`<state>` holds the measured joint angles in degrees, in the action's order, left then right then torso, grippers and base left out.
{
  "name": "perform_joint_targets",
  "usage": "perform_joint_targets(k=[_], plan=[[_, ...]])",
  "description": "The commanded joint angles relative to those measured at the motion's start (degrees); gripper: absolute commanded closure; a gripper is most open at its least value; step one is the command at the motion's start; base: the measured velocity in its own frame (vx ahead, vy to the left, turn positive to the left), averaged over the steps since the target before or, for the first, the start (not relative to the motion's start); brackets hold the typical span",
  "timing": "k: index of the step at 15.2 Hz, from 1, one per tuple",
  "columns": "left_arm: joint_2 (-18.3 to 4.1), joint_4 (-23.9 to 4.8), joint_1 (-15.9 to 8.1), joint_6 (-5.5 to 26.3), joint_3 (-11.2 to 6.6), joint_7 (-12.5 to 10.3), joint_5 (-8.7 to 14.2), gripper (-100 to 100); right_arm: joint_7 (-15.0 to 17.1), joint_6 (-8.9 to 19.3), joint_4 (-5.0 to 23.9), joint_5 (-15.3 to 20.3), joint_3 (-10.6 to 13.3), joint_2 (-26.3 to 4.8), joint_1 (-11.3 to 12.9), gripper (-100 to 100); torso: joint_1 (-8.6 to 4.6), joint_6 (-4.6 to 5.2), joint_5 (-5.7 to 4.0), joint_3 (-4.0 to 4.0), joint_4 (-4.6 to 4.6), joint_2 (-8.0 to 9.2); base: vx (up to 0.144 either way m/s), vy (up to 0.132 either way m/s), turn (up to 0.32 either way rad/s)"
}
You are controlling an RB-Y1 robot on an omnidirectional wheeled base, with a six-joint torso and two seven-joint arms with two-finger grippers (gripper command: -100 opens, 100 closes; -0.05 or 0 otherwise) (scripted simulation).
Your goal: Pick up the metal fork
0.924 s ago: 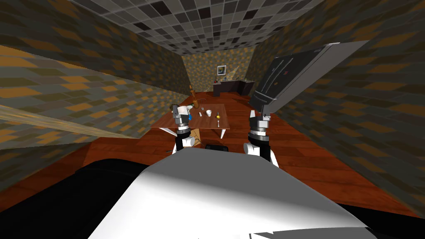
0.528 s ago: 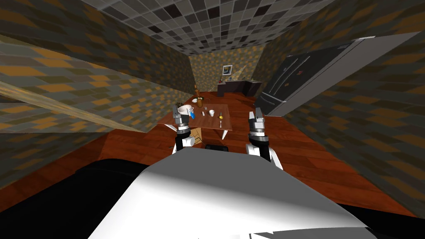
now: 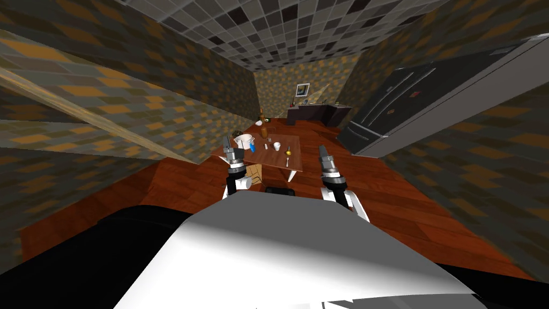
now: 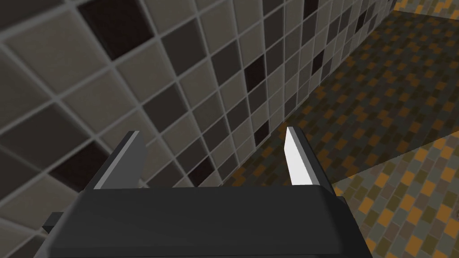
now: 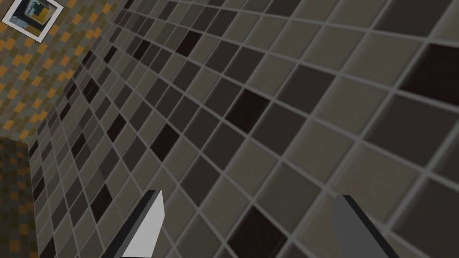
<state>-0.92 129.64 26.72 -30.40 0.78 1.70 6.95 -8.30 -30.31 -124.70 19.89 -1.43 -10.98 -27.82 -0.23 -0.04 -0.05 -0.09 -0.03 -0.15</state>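
A brown wooden table (image 3: 268,159) stands ahead of me on the red-brown floor. On it a small thin grey utensil (image 3: 266,145) lies near the middle; it is too small to tell whether it is the fork. A second thin pale piece with a yellow top (image 3: 288,154) is close to the table's right edge. My left gripper (image 3: 226,144) (image 4: 211,130) is raised in front of the table's left end, open and empty. My right gripper (image 3: 322,150) (image 5: 248,194) is raised to the right of the table, open and empty.
The table also carries a white pot (image 3: 244,140), a blue item (image 3: 252,147), a white cup (image 3: 277,145) and a brown bottle (image 3: 264,130). A tan box (image 3: 255,171) stands at its near side. A dark fridge (image 3: 399,110) lines the right wall, and a dark counter (image 3: 316,113) the far wall.
My view has swung: the fridge has slid out to the right and the table has shifted slightly right. The left arm keeps its raised pose and the right gripper has turned, fingers still open.
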Motion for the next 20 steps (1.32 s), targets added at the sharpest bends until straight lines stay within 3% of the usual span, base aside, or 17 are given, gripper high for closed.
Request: perform_joint_targets(k=[1,5,8,10,11,13,14,16,17,19,20], plan=[[0.0,0.0,0.0,0.0,0.00,0.0,0.0,0,-1.4,-1.1,1.2,2.9,-0.6,-0.7,0.2,-100,0.00,0.00,0.00,0.00,0.00,0.00,0.023,-0.045,0.210],[0.0,0.0,0.0,0.0,0.00,0.0,0.0,0,-3.0,-2.3,2.7,5.9,-1.4,-1.6,0.3,-100,0.12,0.01,0.02,0.03,0.01,0.05,0.008,-0.020,0.134],[0.0,0.0,0.0,0.0,0.01,0.0,0.0,0,-6.4,-4.9,5.8,10.5,-3.2,-3.4,0.6,-100,0.27,-0.02,0.05,0.05,0.02,0.08,0.006,0.020,0.353],[0.0,0.0,0.0,0.0,0.01,0.0,0.0,0,-6.4,-4.9,5.8,12.2,-3.2,-3.4,0.6,-100,0.40,-0.02,0.09,0.01,0.01,0.02,0.021,0.034,0.255],[0.0,0.0,0.0,0.0,0.00,0.0,0.0,0,-8.1,-6.3,7.5,14.0,-4.1,-4.2,0.8,-100,0.39,0.03,0.08,0.01,0.01,0.02,0.018,0.014,0.234],[0.0,0.0,0.0,0.0,0.00,0.0,0.0,0,-8.1,-6.3,7.5,15.5,-4.1,-4.2,0.8,-100,0.28,0.00,0.06,0.01,0.01,0.02,0.016,-0.011,0.168],[0.0,0.0,0.0,0.0,0.00,0.0,0.0,0,-10.0,-7.7,9.2,17.4,-5.0,-5.0,0.9,-100,0.23,0.04,0.05,0.02,0.01,0.04,0.013,-0.021,0.206],[0.0,0.0,0.0,0.0,0.00,0.0,0.0,0,-10.0,-7.7,9.2,19.0,-5.0,-5.0,0.9,-100,0.16,0.00,0.04,0.03,0.01,0.05,0.010,-0.026,0.190],[0.0,0.0,0.0,0.0,0.00,0.0,0.0,0,-11.9,-9.2,11.0,20.9,-6.0,-5.8,1.1,-100,0.16,0.03,0.03,0.03,0.01,0.06,0.015,-0.022,0.300],[0.0,0.0,0.0,0.0,0.00,0.0,0.0,0,-11.9,-9.2,11.0,22.5,-6.0,-5.8,1.1,-100,0.14,0.00,0.03,0.02,0.01,0.04,0.014,-0.028,0.198],[0.0,0.0,0.0,0.0,0.00,0.0,0.0,0,-13.8,-10.7,12.8,24.4,-7.0,-6.6,1.3,-100,0.15,0.04,0.03,0.03,0.01,0.05,0.013,-0.021,0.265]])
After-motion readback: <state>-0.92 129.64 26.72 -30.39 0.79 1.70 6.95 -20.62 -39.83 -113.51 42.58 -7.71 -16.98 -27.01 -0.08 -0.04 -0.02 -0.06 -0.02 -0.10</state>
